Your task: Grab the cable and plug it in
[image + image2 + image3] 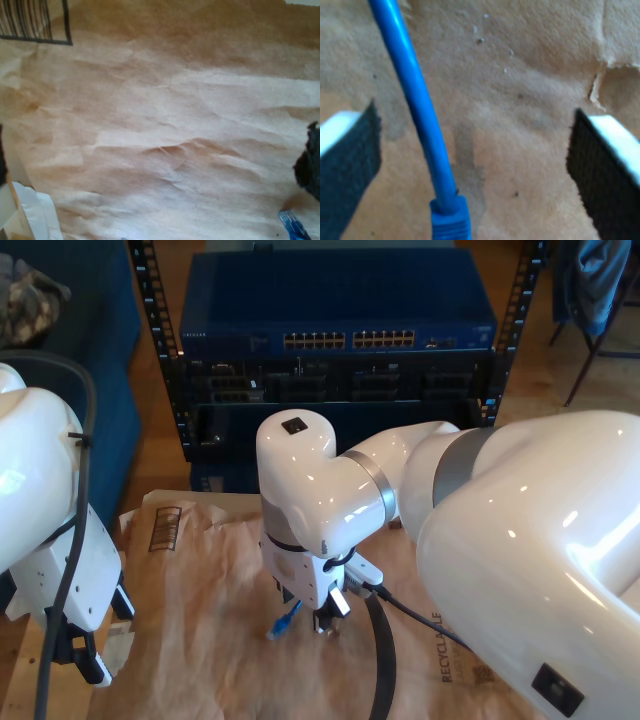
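Observation:
The cable (420,115) is thin and bright blue and lies on brown paper. It runs between the two black pads (605,170) of my second gripper (475,170), nearer one pad and touching neither. Its blue boot (450,220) lies at the picture's edge. In the exterior view my second gripper (312,620) points down at mid-table, with the cable's end (283,622) just to its left. My first gripper (90,635) hangs at the exterior view's lower left with its fingers apart and nothing between them. The first wrist view shows the cable's plug (292,225) on the paper.
A rack with a blue network switch (340,340) and its rows of ports stands behind the table. A thick black printed stripe (385,660) curves over the brown paper (200,640). A printed barcode (35,20) marks the paper's far part.

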Robot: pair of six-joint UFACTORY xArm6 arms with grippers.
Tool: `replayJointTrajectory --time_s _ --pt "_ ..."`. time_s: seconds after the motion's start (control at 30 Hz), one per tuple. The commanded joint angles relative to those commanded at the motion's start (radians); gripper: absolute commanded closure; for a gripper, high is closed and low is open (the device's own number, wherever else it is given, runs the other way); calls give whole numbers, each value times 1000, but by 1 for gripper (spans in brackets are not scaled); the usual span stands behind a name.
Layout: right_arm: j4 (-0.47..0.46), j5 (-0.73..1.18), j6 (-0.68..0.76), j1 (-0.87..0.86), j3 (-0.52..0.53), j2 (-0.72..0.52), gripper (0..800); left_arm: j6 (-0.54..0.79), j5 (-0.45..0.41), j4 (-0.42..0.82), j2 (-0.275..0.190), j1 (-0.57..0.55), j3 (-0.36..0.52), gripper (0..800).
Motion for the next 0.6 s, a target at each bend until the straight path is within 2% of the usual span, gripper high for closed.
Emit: replayJointTrajectory --time_s 0.23,0.37,0.6 --pt "2 0 17 2 -2 0 391 2 -6 0 2 0 -2 0" --pt "2 2 29 3 -8 0 493 2 -5 0 2 0 -2 0" --pt "3 2 31 3 -9 0 536 2 -6 0 2 0 -2 0"
